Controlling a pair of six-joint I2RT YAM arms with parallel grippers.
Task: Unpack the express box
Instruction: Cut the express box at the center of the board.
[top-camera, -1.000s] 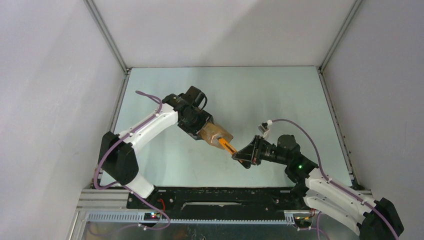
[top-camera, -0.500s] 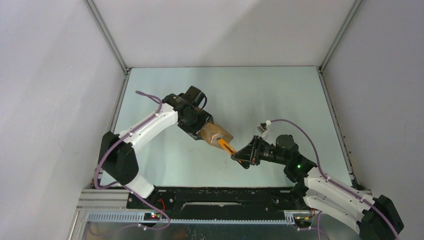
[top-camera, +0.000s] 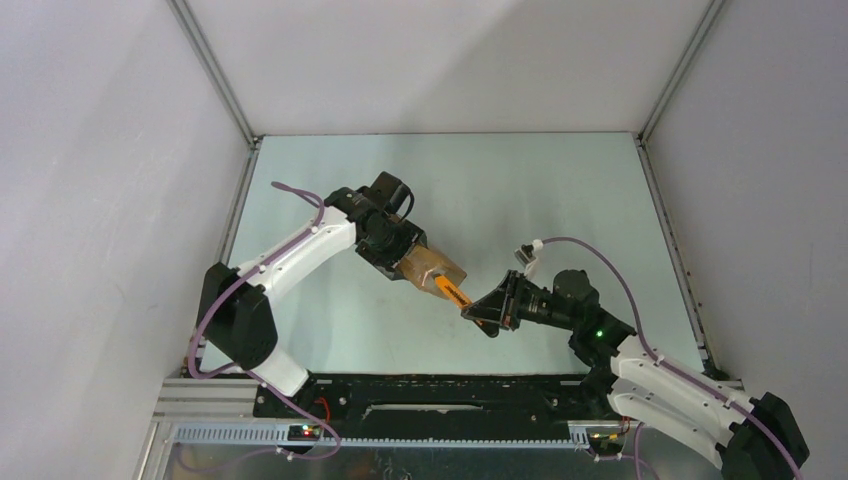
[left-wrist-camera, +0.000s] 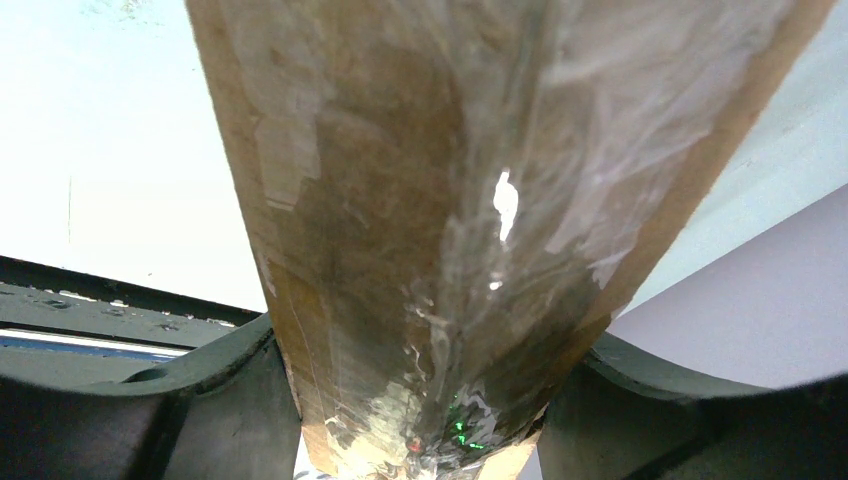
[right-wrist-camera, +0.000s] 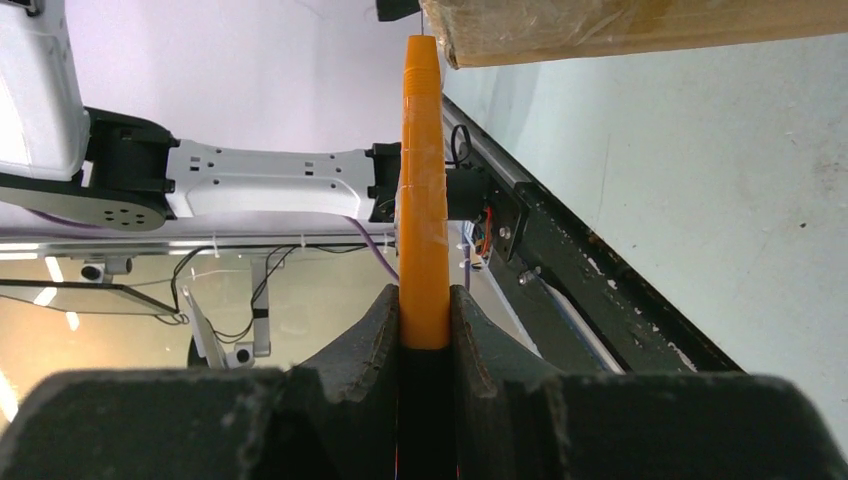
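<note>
Lying just at utility knife (top-camera: 455, 293) tip, express box (top-camera: 432, 270) is clamped in spread left hand (top-camera: 408, 262); knife is pinched in right hand (top-camera: 487, 312).

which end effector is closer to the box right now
Left. The left end effector is clamped on the box. The right end effector sits off the box's near-right side, holding a knife whose tip is at the box's edge.

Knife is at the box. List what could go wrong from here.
1. The tip of the utility knife sits at the glossy taped corner of the express box; it may skid, not cut.
2. The left tool grips only one end of the box, so knife pressure could twist it loose.
3. The right tool pinches the slim knife's rear; it may pivot.
</note>
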